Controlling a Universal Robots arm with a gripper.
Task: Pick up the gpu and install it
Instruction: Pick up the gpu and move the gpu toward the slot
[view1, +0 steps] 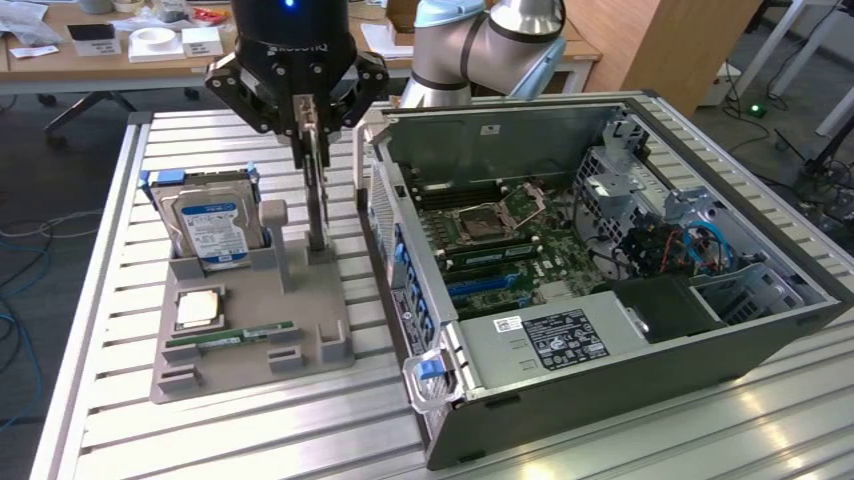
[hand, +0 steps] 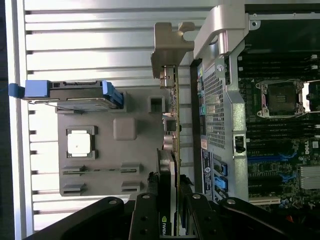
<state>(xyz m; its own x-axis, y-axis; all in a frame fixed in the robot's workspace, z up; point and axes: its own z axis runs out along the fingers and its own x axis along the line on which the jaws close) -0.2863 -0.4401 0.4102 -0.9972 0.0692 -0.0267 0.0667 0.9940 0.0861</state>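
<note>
Because the claw (view1: 311, 130) is clamped over its top edge, that part of the gpu (view1: 316, 200) is hidden. Card stands upright, edge-on, at the gray holder (view1: 310, 308) beside the open computer case (view1: 641, 362): thin green board, silver end bracket.

— What sort of place is this?
— A robotics lab, I'd say. A robot arm (view1: 481, 40) stands at a slotted aluminium worktop (view1: 227, 430), which carries an opened computer case (view1: 667, 370) and a grey parts fixture (view1: 300, 315).
— And around it?
— Wooden desks (view1: 80, 65) with boxes, and loose cables (view1: 24, 232) on the floor.
</note>
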